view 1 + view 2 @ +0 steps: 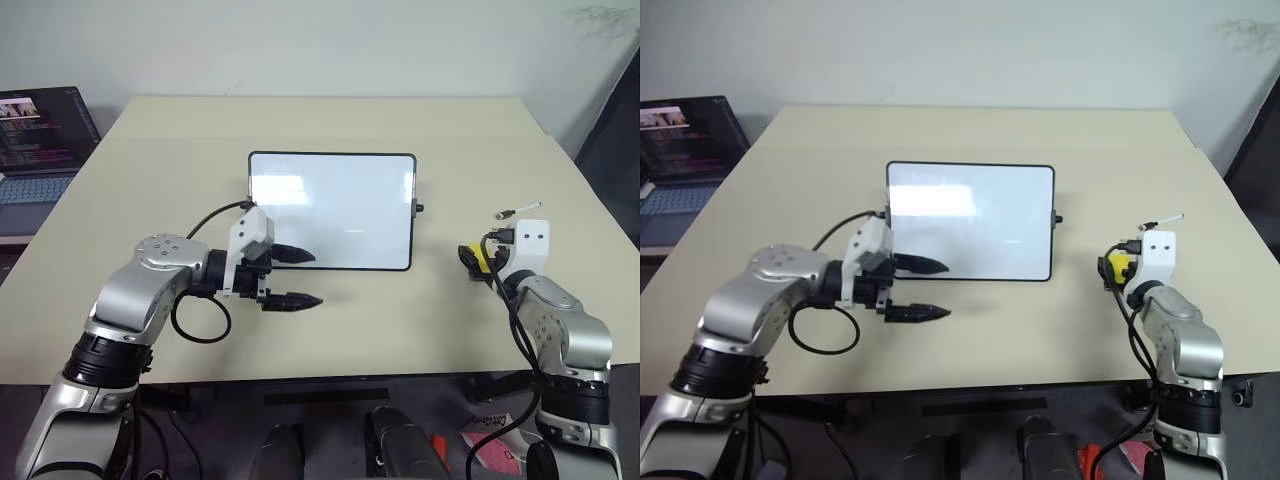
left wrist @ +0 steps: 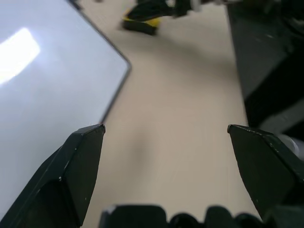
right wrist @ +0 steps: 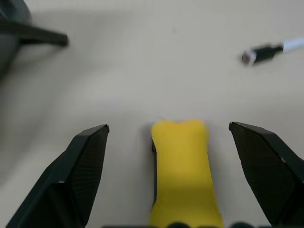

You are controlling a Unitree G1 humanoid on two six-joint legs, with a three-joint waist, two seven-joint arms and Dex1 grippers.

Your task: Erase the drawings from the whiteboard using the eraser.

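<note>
The whiteboard [image 1: 332, 210] stands in the middle of the table. Its face looks plain white with glare, and the drawings are out of view. My left gripper [image 1: 317, 278] is open at the board's lower left corner; one finger reaches over the board's edge, the other over the table. To the right of the board lies the yellow eraser [image 3: 183, 166] on the table. My right gripper [image 3: 168, 126] is open around it, one finger on each side and both apart from it. The left wrist view shows the eraser [image 2: 140, 23] beyond the board's corner.
A white marker pen [image 1: 520, 210] with a black tip lies on the table just beyond the right gripper. A laptop [image 1: 40, 140] stands off the table's far left side. The beige table [image 1: 400, 330] ends close in front of both arms.
</note>
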